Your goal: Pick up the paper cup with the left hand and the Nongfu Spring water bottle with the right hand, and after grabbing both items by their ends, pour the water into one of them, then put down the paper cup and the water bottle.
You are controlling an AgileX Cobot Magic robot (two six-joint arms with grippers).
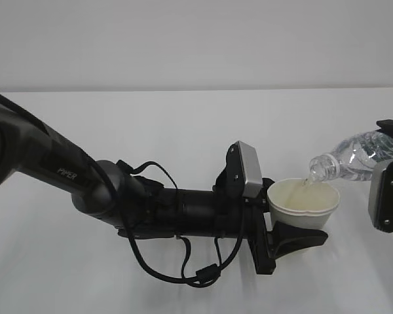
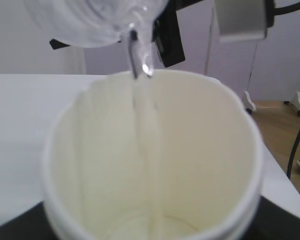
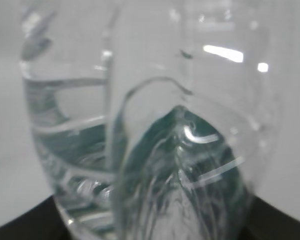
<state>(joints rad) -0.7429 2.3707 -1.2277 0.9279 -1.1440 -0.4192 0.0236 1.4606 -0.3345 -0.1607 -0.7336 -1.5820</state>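
Left hand (image 1: 295, 239) clamps the paper cup (image 1: 304, 203) low, above bare table (image 1: 183, 131). Right hand (image 1: 388, 171) grips the Nongfu Spring water bottle (image 1: 352, 157) — tilted, mouth over the cup's far rim, water (image 2: 140, 60) streaming in.

Stretched low from the left edge, the black PIPER-marked left arm (image 1: 72, 180), loose cables drooping, its black 2-finger gripper (image 1: 295, 239) clamped around a load. Entering from the right edge, the unlettered black right arm (image 1: 390, 186), its gripper at the frame's edge, wrist tipped down-left.
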